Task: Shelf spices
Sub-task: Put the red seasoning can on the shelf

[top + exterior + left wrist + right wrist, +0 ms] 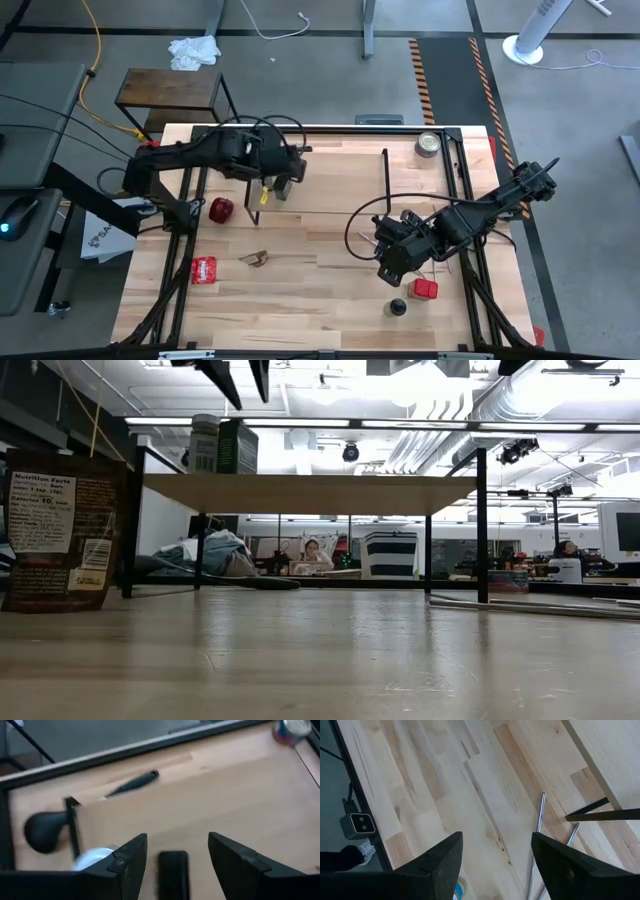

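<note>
The left gripper's (177, 837) jaws are being held apart over the left end of the shelf (300, 492). A dark-capped jar (173, 870) is standing upright between them, with a gap showing on each side, so nothing is being gripped. Just beside it, past one finger, a white-capped jar (95, 856) is being partly hidden by that finger. Both jars are being carried on the shelf board, close to its black end frame.

The right gripper's (496, 836) jaws are likewise being held open, with nothing between them. Only bare wood and thin metal rods are being seen beyond them. This gripper is being held above the bench (330, 300), off the shelf's right end and towards the right front corner.

The shelf is being shown as a long, flat, light-wood board raised on thin black rod frames. It is standing lengthwise across the middle of the bench, with open space beneath it.

Still on the bench, a red-capped jar (425, 290) and a small dark jar (398, 308) are being left near the right front corner, just beside each other. A brown food pouch (255, 260) is standing in front of the shelf's left end. A red packet (203, 270) is being kept near the left edge, with a round red object (221, 209) behind it. A silver tin (430, 145) is standing in the far right corner.
</note>
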Robot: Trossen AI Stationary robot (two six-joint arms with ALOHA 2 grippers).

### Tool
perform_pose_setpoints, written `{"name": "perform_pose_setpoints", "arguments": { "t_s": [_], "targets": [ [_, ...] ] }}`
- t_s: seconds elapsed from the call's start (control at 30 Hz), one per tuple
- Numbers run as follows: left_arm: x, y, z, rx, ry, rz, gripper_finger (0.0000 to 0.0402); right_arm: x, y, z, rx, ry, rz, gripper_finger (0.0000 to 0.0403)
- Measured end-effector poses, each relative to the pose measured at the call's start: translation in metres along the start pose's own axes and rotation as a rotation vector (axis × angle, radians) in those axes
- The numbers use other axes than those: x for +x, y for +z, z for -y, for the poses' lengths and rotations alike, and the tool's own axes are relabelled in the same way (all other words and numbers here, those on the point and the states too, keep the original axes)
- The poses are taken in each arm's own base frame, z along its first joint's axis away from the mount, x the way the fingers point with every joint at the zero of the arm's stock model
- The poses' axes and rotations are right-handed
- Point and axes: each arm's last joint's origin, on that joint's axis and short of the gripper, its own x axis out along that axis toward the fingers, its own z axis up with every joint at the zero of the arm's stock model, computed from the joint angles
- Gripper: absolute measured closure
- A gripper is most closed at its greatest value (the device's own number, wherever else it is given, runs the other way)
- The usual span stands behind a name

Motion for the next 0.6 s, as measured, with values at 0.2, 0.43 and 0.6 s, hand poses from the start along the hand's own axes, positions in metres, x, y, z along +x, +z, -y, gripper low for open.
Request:
{"name": "perform_pose_setpoints", "arguments": {
  "t_s": [0.2, 0.43, 0.6],
  "targets": [
    [-0.018, 0.015, -0.013, 0.041, -0.066, 0.016, 0.0197, 0.000, 0.001, -0.001, 0.027, 0.010, 0.009, 0.0169],
    [-0.075, -0.016, 0.002, 0.467, -0.509, -0.054, 0.0197, 0.000, 0.001, -0.001, 0.016, 0.010, 0.009, 0.0170],
    [-0.109, -0.091, -0.004, 0.774, -0.438, -0.159, 0.0197, 0.000, 0.001, -0.001, 0.002, 0.012, 0.007, 0.0170]
  ]
}}
